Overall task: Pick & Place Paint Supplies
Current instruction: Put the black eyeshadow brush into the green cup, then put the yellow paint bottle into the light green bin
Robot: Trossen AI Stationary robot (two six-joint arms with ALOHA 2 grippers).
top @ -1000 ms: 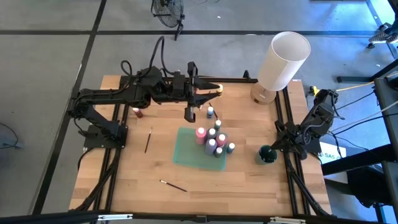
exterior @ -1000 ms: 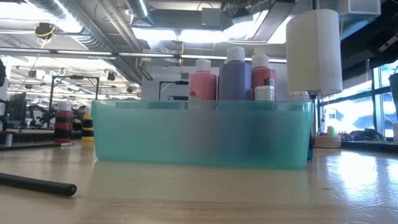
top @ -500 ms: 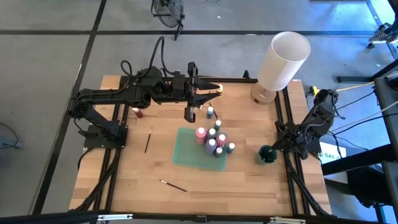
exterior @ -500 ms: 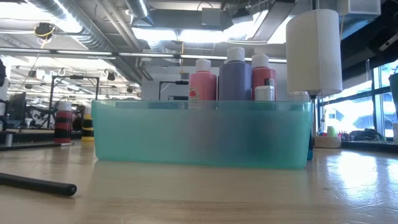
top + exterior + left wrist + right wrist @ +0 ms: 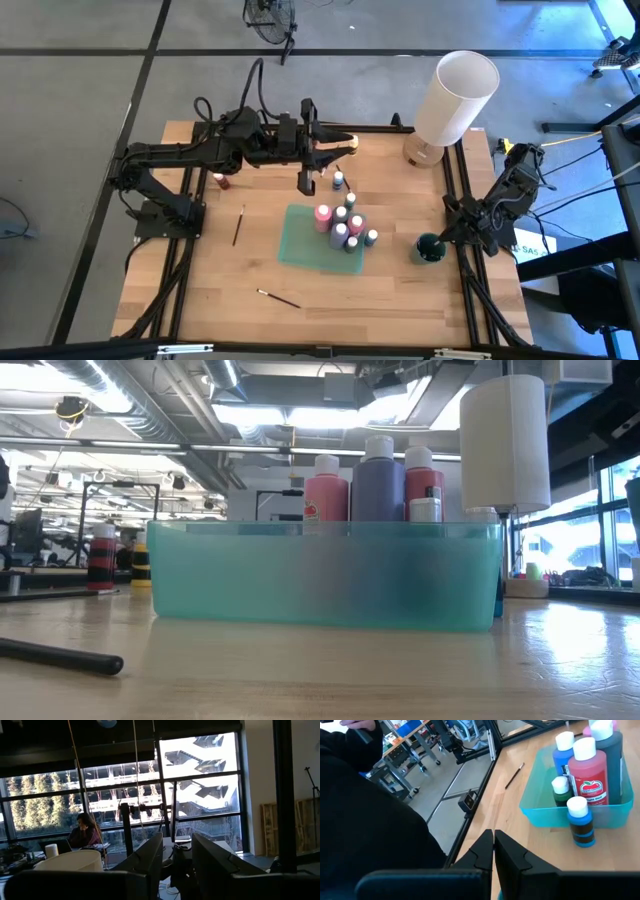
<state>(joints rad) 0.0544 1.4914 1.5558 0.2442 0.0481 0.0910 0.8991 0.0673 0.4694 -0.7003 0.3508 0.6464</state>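
Left gripper (image 5: 345,143): raised over the table's far edge, fingers (image 5: 150,862) spread with a clear gap between them, holding nothing; its wrist view looks level toward windows and a seated person (image 5: 84,834).

Blue paint bottle (image 5: 338,181): upright on the wood just near-side of the left gripper, outside the tray.

Teal tray (image 5: 300,245): further toward the table's near side from the left gripper. Holds upright bottles in its right half: pink bottle (image 5: 323,215), purple bottle (image 5: 339,235), red bottle (image 5: 356,223), plus smaller dark ones. One black-and-blue bottle (image 5: 582,822) stands just outside the tray wall, on the side facing the right gripper.

Red-and-black bottle (image 5: 221,181): beside the left arm, well apart from the tray.

Brushes: one brush (image 5: 238,225) left of the tray; a second brush (image 5: 279,298) near the table's front edge.

Right gripper (image 5: 493,851): at the table's right edge, fingers pressed together, empty, just beside a dark green cup (image 5: 430,248).

Large white cylinder (image 5: 456,96): far right corner.
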